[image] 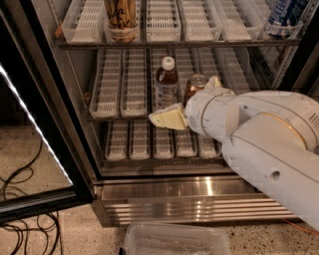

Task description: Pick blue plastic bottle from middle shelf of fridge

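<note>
The blue plastic bottle point(166, 82), clear with a white cap, dark liquid and a pale label, stands upright on the middle shelf point(114, 89) of the fridge point(164, 196). A gold-brown can point(196, 85) stands just right of it. My gripper point(192, 101) is at the front of the middle shelf, below and right of the bottle, and is not holding it. One cream finger point(167, 118) sticks out left under the bottle, and another tip point(214, 81) shows right of the can. The gripper looks open.
A tall tan printed can point(120, 17) stands on the top shelf, with a blue-white pack point(284, 15) at the top right. The open glass door with its light strip point(35, 124) is on the left. Cables point(20, 199) lie on the floor. A clear plastic bin point(174, 241) sits below the louvered base.
</note>
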